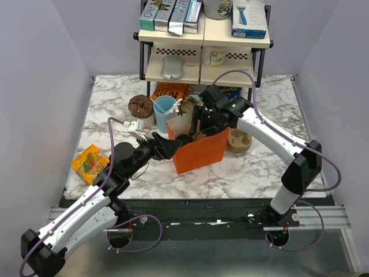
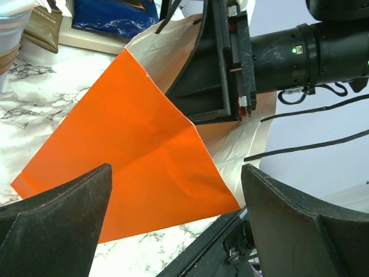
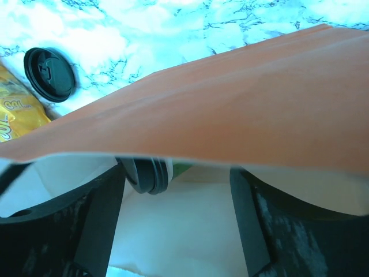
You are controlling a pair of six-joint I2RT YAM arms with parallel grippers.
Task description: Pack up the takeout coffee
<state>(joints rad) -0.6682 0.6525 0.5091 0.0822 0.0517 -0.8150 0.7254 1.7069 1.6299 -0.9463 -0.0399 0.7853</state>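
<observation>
Right fingers (image 3: 75, 225) spread inside bag (image 3: 242, 98) | takeout coffee (image 3: 147, 176): right wrist and top external

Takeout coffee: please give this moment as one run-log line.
takeout coffee: inside orange bag | right gripper: open, in bag mouth | left gripper: open, facing bag

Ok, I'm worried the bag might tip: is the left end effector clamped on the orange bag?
No, the left end effector stands wide open, with the orange bag in front of it, not pinched.
</observation>
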